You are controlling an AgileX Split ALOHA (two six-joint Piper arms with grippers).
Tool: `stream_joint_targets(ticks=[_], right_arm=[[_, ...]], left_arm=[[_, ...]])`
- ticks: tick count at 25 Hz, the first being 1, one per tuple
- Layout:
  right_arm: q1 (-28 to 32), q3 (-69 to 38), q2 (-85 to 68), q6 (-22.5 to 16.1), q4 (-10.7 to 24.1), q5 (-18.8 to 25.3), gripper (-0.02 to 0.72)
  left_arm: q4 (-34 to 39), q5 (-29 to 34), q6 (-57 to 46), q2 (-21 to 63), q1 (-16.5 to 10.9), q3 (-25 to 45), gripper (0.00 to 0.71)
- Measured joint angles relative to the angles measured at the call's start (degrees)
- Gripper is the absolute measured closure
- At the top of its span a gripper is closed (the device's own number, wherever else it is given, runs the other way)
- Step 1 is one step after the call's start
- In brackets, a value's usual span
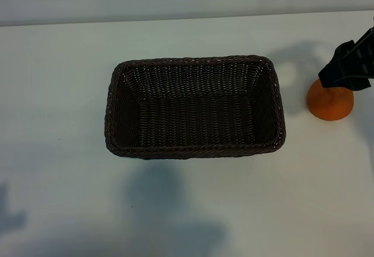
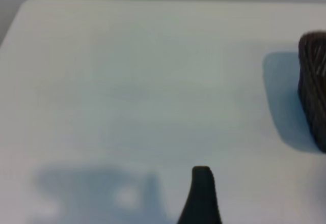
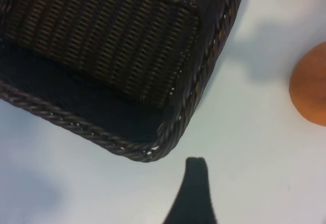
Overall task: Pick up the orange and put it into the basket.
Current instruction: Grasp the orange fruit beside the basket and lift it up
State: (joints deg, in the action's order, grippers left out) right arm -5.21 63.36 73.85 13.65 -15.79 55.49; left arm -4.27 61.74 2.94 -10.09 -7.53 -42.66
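The right hand (image 1: 348,67) reaches in from the exterior view's right edge, tilted steeply down, its fingers spread wide and holding nothing. The left hand shows only one dark fingertip (image 2: 201,193) in its wrist view, likewise open and empty.

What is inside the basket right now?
Nothing: the basket shows only its bare woven floor and walls. The orange sits on the table to its right, its top edge partly covered by the right gripper.

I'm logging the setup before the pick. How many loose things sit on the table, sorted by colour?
Orange: 1, the orange, beside the basket, on the table.
Dark brown: 1, the basket, nothing inside.
Total: 2
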Motion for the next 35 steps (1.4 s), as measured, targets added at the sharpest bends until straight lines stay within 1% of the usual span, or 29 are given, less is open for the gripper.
stream_joint_targets(ticks=[2, 5, 10, 12, 16, 21, 26, 31, 35], right_arm=[[0.0, 0.0, 0.0, 0.1, 0.0, 0.0, 0.11], [0.0, 0.0, 0.0, 0.13, 0.0, 0.0, 0.11], [0.0, 0.0, 0.0, 0.17, 0.0, 0.0, 0.11], [0.0, 0.0, 0.0, 0.17, 0.0, 0.0, 0.11], [0.0, 0.0, 0.0, 0.17, 0.0, 0.0, 0.11], [0.0, 0.0, 0.0, 0.3, 0.0, 0.05, 0.11], [0.0, 0.0, 0.0, 0.3, 0.0, 0.29, 0.11], [0.0, 0.02, 0.0, 0.34, 0.0, 0.46, 0.11], [0.0, 0.02, 0.0, 0.34, 0.0, 0.61, 0.11]], left_arm=[[0.0, -1.48, 0.15, 2.14, 0.44, 2.93, 0.118], [-0.18, -3.64, 0.22, 3.12, 1.78, 5.73, 0.118], [0.1, -6.31, 0.28, 3.25, 6.75, 8.83, 0.118], [0.16, -7.07, 0.33, 3.25, 7.79, 10.25, 0.119], [0.16, -8.02, 0.16, 3.25, 8.1, 13.47, 0.137], [0.16, -10.01, 0.09, 3.25, 8.1, 14.12, 0.163], [0.16, -13.22, 0.09, 3.25, 8.1, 15.65, 0.168], [0.16, -14.14, 0.09, 3.25, 8.1, 15.85, 0.17], [-0.22, -13.36, 0.09, 3.25, 8.1, 15.67, 0.17]])
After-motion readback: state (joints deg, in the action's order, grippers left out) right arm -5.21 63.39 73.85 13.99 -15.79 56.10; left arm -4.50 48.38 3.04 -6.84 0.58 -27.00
